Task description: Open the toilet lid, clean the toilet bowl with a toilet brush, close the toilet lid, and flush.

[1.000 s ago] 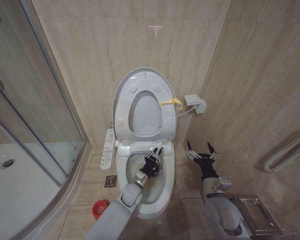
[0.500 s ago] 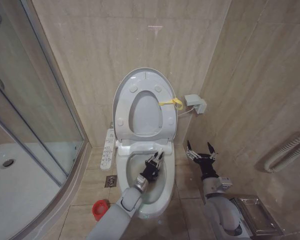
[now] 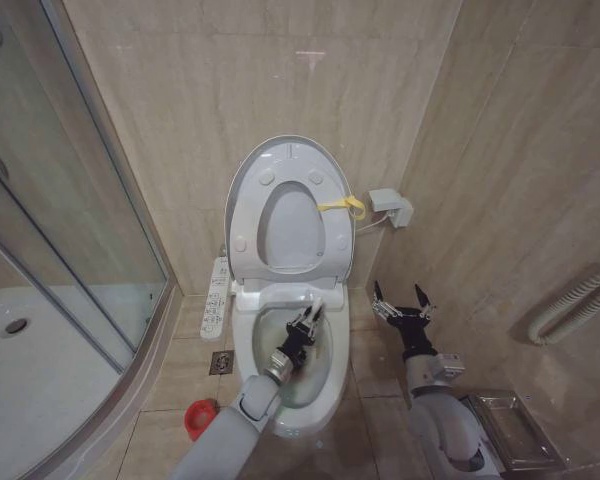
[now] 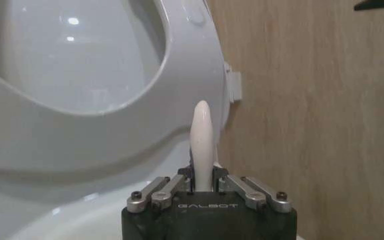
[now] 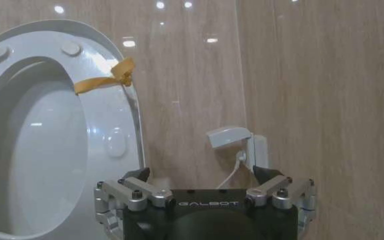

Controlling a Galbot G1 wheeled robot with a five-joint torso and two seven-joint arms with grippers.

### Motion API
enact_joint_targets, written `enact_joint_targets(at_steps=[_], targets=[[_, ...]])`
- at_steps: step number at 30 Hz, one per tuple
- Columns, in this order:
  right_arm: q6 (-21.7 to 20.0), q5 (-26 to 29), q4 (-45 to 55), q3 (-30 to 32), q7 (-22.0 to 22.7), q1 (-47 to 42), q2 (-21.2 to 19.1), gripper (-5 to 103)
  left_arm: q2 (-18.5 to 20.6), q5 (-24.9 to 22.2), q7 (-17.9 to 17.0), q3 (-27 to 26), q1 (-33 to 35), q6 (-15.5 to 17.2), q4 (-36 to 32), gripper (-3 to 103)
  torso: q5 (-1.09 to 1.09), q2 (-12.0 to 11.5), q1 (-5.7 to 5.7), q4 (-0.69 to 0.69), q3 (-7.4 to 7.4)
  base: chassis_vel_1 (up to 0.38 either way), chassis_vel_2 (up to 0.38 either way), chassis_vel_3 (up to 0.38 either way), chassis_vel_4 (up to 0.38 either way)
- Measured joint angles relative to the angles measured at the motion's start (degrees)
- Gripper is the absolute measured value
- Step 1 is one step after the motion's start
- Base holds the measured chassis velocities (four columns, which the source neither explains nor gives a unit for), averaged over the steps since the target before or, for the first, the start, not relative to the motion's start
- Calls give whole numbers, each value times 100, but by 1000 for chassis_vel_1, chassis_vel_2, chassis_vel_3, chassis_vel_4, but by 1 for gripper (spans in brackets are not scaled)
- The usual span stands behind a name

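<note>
The toilet lid (image 3: 289,226) stands upright against the wall with the ring seat (image 3: 244,225) raised against it and a yellow strap (image 3: 342,207) at its right edge. Below them the toilet bowl (image 3: 326,384) lies uncovered. My left gripper (image 3: 302,332) hovers over the bowl, shut on the white handle of the toilet brush (image 3: 315,303); the left wrist view has the handle (image 4: 202,145) sticking up between the gripper's fingers (image 4: 153,192). The brush's lower end is hidden by my arm. The red holder (image 3: 198,418) sits on the floor left of the bowl. My right gripper (image 3: 400,302) waits open beside the bowl, right of it.
A long white button panel (image 3: 217,295) hangs left of the bowl. A white wall box (image 3: 391,206) with a cable sits right of the lid, also in the right wrist view (image 5: 229,136). The glass shower screen (image 3: 70,220) and tray (image 3: 40,370) stand left; a metal bin (image 3: 508,425) right.
My left gripper, still holding the brush handle, has shifted slightly down and toward me over the bowl. The right arm has stayed still.
</note>
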Motion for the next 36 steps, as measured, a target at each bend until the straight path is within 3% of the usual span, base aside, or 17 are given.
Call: enact_joint_targets(at_steps=[8,16,25,36], targets=[[0,0,0,0,0,0,0,100,-58,-139,-7,214,106,105,-616,18,0,0,0,-3,0,0,0,0,0],[0,0,0,0,0,0,0,100,23,24,9,25,1,31,24,18,0,0,0,1,0,0,0,0,0],[0,0,0,0,0,0,0,100,-42,-117,-9,174,3,56,-435,18,0,0,0,-3,0,0,0,0,0],[0,0,0,0,0,0,0,100,52,-14,19,130,105,-35,-67,18,0,0,0,-1,0,0,0,0,0]])
